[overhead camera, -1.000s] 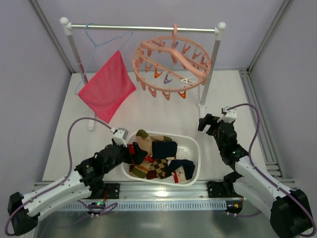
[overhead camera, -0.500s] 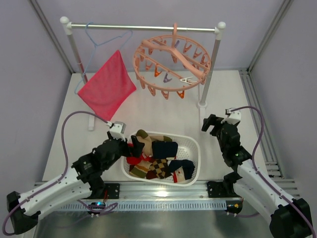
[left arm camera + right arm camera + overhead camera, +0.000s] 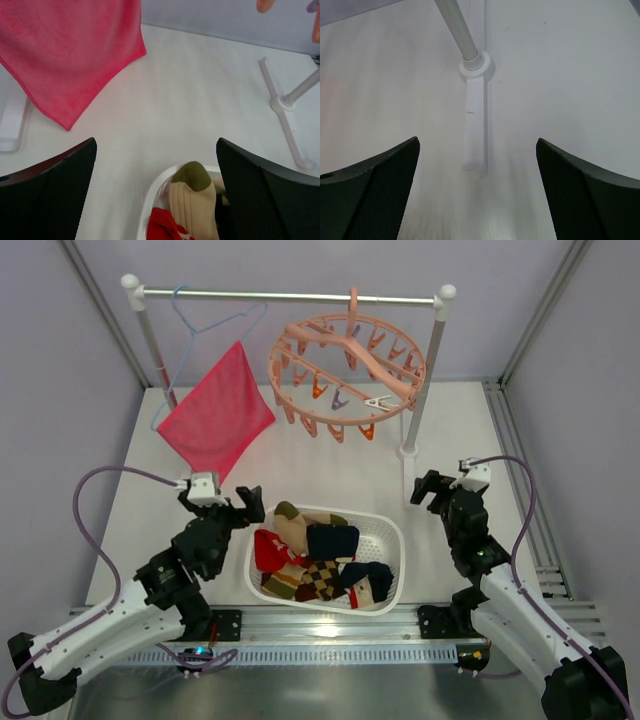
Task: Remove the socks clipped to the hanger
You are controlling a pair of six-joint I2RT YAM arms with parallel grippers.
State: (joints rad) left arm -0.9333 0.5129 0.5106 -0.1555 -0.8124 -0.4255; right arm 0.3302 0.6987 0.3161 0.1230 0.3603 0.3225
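White table [image 3: 330, 460]: basket [image 3: 392, 538] holds socks [image 3: 325, 540], red cloth [image 3: 215, 420] nearby; left fingers [image 3: 45, 195], right fingers [image 3: 365, 195] spread.

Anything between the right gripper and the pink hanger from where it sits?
Yes. The rack's right post stands between the open right gripper and the hanger; the right wrist view looks straight at its foot. The hanger hangs beyond, up and to the left. No socks show on its clips; they lie in the basket.

Both your arms, left arm [image 3: 100, 635] and right arm [image 3: 525, 615], are white tubes at the bottom of the frame and chunky black joints higher up. Each has a loopy purple cable [image 3: 79, 515]. The jaws are black and mesh-textured.
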